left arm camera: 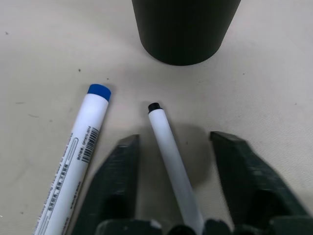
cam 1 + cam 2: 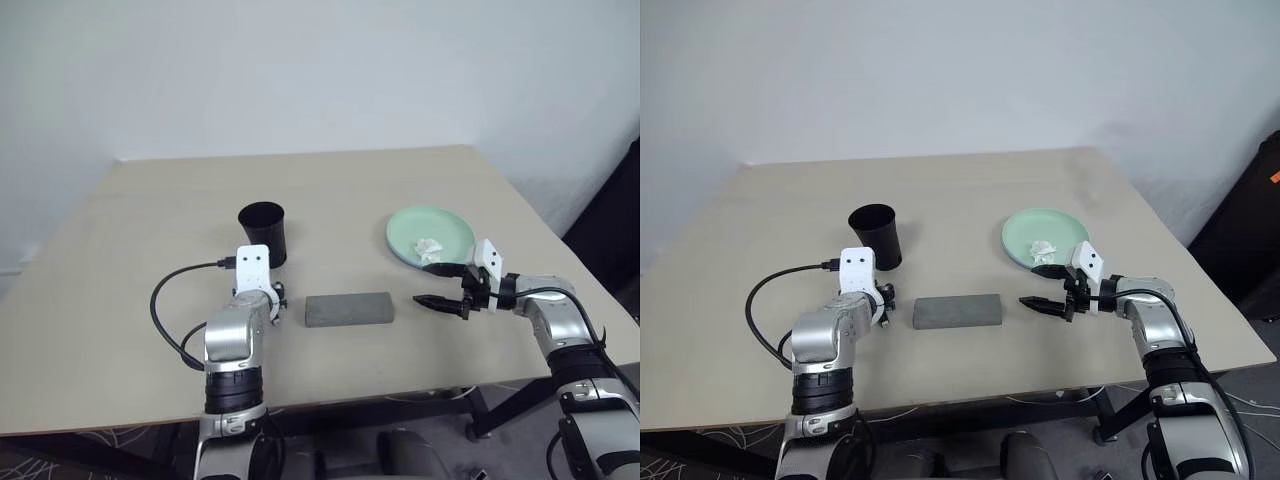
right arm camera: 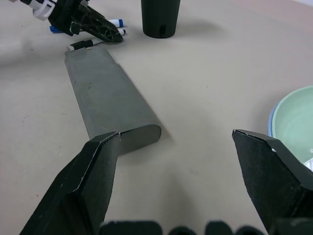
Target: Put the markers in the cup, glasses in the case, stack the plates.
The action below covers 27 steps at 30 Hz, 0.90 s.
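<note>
Looking down over your arms, you have a matte beige table (image 2: pixel 120 300) with a smooth top. The cup (image 2: pixel 262 233) is a black tapered tumbler standing upright, wider at the rim. In front of it and slightly to the right lies the case (image 2: pixel 349 309), a long, low grey box with a dull, faintly rough skin and rounded ends; its lid is down. To the right sit the plates (image 2: pixel 430 232): the mint green one rests on the light blue one, whose edge shows in the right wrist view as a thin rim under the green. A small crumpled white tissue (image 2: pixel 430 249) lies on the green plate.

Your left gripper (image 1: pixel 173 161) is low over the table just in front of the cup, its black fingers (image 1: pixel 115 181) partly spread on either side of a thin white marker with a black tip (image 1: pixel 168 156); both fingers are clear of the barrel, so it is not gripped. Beside it, outside the fingers, lies a thicker white marker with a blue cap (image 1: pixel 80 147), printed with a barcode.

Your right gripper (image 3: pixel 188 176) is spread wide and holds nothing. It hovers just beyond the case's right end, pointing at it, with the plates near its side.
</note>
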Available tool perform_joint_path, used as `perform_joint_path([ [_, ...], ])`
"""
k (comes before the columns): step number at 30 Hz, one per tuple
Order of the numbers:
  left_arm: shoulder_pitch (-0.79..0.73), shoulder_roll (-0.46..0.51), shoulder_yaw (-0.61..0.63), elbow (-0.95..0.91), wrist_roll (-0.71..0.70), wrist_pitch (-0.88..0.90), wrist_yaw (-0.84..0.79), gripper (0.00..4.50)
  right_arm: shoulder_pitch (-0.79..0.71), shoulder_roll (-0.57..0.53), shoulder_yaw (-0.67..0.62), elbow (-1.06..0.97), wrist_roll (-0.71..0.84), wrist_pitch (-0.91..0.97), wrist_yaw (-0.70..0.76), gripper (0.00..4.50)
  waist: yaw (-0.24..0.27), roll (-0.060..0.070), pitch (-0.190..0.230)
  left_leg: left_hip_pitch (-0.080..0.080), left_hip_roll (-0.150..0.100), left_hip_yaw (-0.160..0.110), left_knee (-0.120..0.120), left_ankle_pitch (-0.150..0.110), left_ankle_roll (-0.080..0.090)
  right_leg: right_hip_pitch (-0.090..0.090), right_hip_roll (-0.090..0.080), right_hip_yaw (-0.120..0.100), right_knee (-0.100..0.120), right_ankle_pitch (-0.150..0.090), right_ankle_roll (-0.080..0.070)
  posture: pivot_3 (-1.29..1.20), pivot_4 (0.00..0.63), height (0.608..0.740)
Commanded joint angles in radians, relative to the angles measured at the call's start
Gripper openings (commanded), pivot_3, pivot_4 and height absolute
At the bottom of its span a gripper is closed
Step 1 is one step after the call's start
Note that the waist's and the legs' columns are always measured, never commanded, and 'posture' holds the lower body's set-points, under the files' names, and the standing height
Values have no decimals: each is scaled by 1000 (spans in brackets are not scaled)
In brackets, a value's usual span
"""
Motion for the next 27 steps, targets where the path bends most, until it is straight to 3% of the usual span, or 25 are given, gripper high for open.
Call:
perform_joint_path([
  [1, -36, -1, 9, -9, -19, -9, 3, 979, -27, -6, -24, -16, 17, -10, -5, 3991, 0, 0, 0, 0, 0, 0, 0, 0, 0, 0, 0, 0, 0, 0, 0, 0, 0, 740],
  [4, -40, 6, 2, -3, -29, -8, -4, 37, -30, -5, -24, -12, 16, -12, -6, 3991, 0, 0, 0, 0, 0, 0, 0, 0, 0, 0, 0, 0, 0, 0, 0, 0, 0, 740],
  [17, -35, 65, -89, -3, -33, -54, -65, 37, -41, -6, -37, -26, 45, 7, 13, 3991, 0, 0, 0, 0, 0, 0, 0, 0, 0, 0, 0, 0, 0, 0, 0, 0, 0, 740],
  [24, 12, 208, -269, -91, -47, -166, -236, 37, -40, -9, -38, -25, 42, 7, 15, 3991, 0, 0, 0, 0, 0, 0, -1, 0, 0, -1, 0, 0, 0, 0, 0, 0, 0, 740],
  [27, 22, 293, -365, -138, -64, -296, -373, 37, -43, -8, -36, -21, 40, 7, 15, 3991, 0, 0, 0, 0, 0, 0, -1, 0, 0, -1, 0, 0, 0, 0, 0, 0, 0, 740],
])
